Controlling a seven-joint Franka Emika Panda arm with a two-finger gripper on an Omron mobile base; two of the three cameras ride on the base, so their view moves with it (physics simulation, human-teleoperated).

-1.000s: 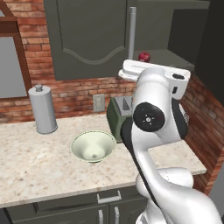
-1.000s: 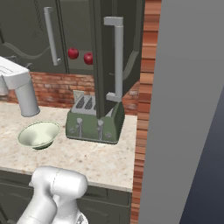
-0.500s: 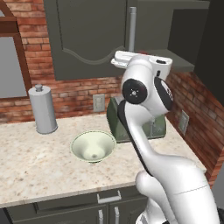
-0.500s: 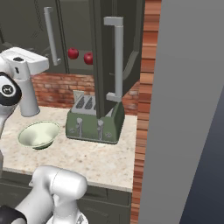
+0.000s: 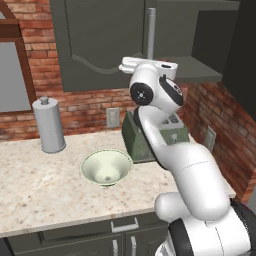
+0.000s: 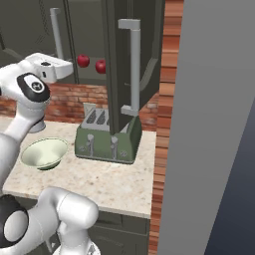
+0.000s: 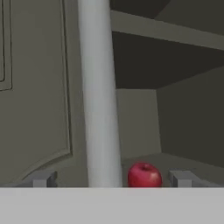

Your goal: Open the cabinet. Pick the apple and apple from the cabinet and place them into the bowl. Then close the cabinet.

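cabinet: dark grey wall cabinet with arched raised panels; its right door stands swung open, edge-on in the right base view, the left door shut
handles: long, smooth, round silver bars; one runs upright through the hand view, just left of the opening; the open door's handle stands out from the door on square brackets
shelf: flat dark grey board inside the open half, matte and plain
apples: two small, round, glossy red apples sit side by side on the shelf, near each other but apart; the hand view shows one apple just right of the handle bar, low in the opening
hand: raised at shelf height in front of the cabinet; its two square grey tips stand well apart with nothing between them but the handle bar and the apple farther off; it holds nothing
bowl: wide, shallow, pale cream-green, with flared conical sides; it stands upright on the counter, left of the toaster, nothing inside it
counter: speckled beige stone, smooth and flat
toaster: boxy green body with rounded corners, slots on top, beneath the open door
canister: plain grey cylinder with a small knob on its lid, upright by the brick wall, well apart from the bowl
wall: rough red brick behind the counter
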